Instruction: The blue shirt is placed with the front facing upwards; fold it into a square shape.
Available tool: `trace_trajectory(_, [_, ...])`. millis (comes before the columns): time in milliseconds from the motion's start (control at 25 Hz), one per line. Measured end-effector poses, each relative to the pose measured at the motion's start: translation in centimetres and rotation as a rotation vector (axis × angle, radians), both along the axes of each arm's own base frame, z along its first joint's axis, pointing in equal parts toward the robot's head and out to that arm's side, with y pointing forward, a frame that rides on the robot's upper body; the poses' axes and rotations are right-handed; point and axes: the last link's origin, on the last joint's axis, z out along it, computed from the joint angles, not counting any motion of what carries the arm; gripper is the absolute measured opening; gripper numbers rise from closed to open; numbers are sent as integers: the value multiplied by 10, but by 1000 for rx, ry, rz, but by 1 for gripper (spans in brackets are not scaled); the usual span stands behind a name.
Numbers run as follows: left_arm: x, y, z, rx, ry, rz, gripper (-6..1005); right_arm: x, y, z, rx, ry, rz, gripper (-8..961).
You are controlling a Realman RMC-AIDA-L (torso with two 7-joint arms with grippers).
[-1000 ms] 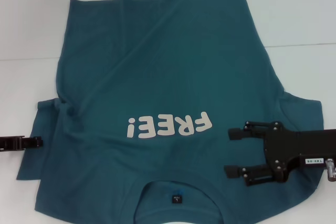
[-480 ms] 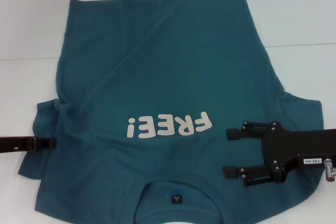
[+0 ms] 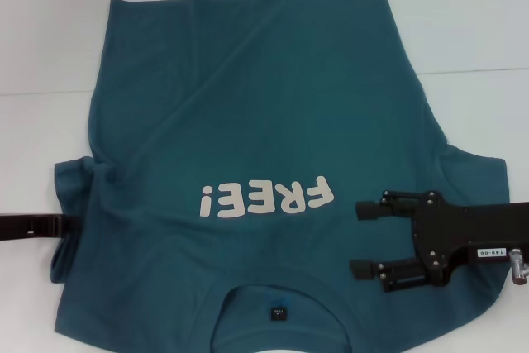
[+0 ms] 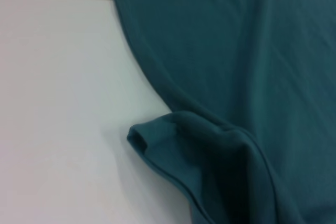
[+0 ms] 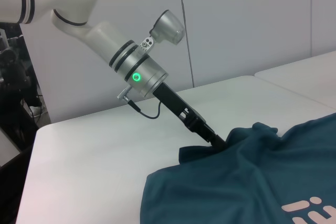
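Bunched inward, the blue shirt (image 3: 248,121) sleeve meets the left hand (image 3: 70,222); right hand (image 3: 368,239) gapes.

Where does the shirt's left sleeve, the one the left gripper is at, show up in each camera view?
Head view: the left sleeve is bunched at the blue shirt's left edge, where the left gripper meets it.
Left wrist view: the sleeve is a rolled fold beside the white table; no fingers visible.
Right wrist view: the sleeve is bunched at the left gripper's tip.
Shared landmark: the sleeve's rolled hem.
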Motion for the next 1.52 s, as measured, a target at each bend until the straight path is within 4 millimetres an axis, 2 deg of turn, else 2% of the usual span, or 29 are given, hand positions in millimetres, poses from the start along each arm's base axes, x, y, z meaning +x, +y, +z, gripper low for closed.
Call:
trace_trajectory(280, [-2,1,4,20,5,5,92,-1,1,0,0,2,-2,922])
trace_trajectory(480, [-2,1,7,24,10,7,-2,0,1,0,0,2,-2,922])
trace_trajectory(1120, [-7,2,19,34,36,12,-2,5,0,5,24,20,-44,922])
trace_trajectory(1520, [-7,1,36,60,46,14,-2,8,1,10,47,32,-61,923])
